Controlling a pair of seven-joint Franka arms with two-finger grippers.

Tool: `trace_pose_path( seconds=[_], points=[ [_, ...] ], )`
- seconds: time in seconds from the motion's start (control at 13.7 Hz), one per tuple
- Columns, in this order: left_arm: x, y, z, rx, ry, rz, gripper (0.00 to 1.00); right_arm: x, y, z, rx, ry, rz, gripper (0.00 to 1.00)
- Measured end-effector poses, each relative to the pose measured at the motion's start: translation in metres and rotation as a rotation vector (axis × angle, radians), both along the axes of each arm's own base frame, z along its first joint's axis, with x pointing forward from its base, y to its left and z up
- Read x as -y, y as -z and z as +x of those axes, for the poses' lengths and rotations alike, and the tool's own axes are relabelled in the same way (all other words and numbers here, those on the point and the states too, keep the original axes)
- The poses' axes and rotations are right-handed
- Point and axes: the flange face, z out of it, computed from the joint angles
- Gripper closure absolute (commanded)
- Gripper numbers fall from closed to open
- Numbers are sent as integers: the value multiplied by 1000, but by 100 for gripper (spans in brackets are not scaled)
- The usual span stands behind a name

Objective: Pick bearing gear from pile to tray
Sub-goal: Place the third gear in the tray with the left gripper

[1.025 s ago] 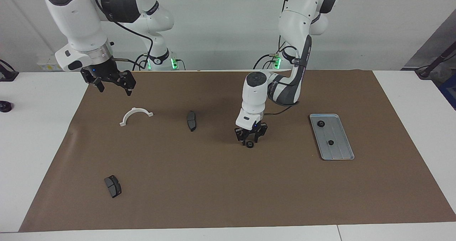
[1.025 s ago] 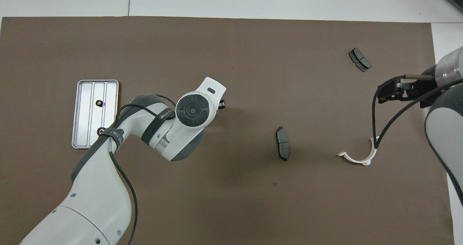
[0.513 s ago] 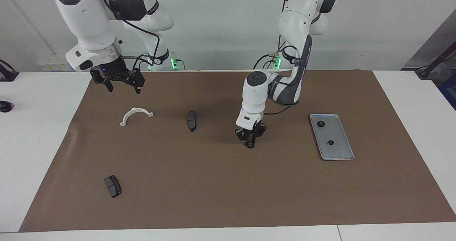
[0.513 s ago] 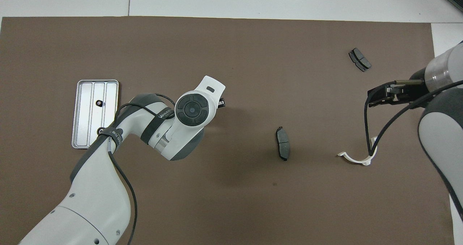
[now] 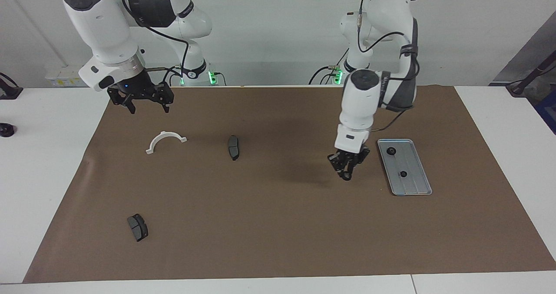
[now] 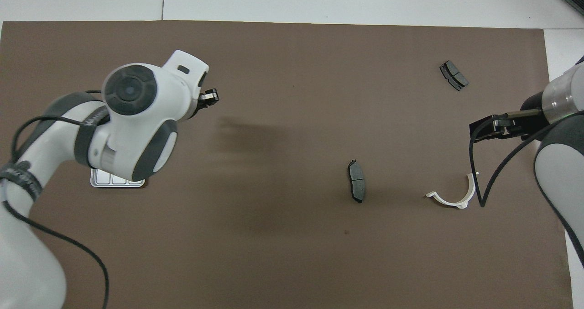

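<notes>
Now L gripper [image 5: 346, 175] is raised over the brown mat [image 5: 278, 224], center-right of facing view, just beside the tray [image 5: 416, 184]. Fingertips pinched narrow on a small black gear [image 5: 346, 177] at the tips; the gear is barely distinguishable from the dark fingers. Tray sits right-center of frame w/ two gears [image 5: 392, 151] [image 5: 403, 173] already in it. In overhead view tray is mostly hidden under L arm; only a corner [image 6: 116, 181] shows.

R gripper [image 5: 147, 106] hangs upper left of frame, fingers spread wide, empty, above the mat edge near the white half-ring [image 5: 165, 140].

One brake pad [image 5: 233, 147] is mid-frame; a second pad [image 5: 137, 227] lies lower left.
</notes>
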Motion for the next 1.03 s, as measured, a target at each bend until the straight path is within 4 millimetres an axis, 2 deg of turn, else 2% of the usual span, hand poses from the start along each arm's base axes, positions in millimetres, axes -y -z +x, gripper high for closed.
trace_pose_path(
  seconds=[0.07, 0.15, 0.29, 0.44, 0.51, 0.59, 0.81, 1.03],
  points=[
    [-39, -11, 4, -16, 28, 0, 100, 1, 0, 0, 0, 2, 0, 0],
    [-78, -14, 6, -32, 56, 9, 100, 2, 0, -1, 0, 2, 0, 0],
    [-152, 0, 6, -68, 108, 5, 100, 1, -1, -1, 1, -1, 0, 0],
    [-205, 22, -5, -107, 146, 2, 100, -2, -1, -1, 1, -5, 0, 0],
    [-223, 36, -15, -120, 153, 4, 100, -2, -1, -1, 1, -6, 0, 0],
    [-230, 50, -27, -126, 154, 7, 100, -2, -1, -1, 1, -5, 0, 0],
    [-227, 89, -60, -157, 160, 7, 96, -2, -1, -1, 1, -5, 0, 0],
    [-225, 101, -74, -175, 160, 7, 70, -2, -1, -1, 1, -5, 0, 0]
  ],
)
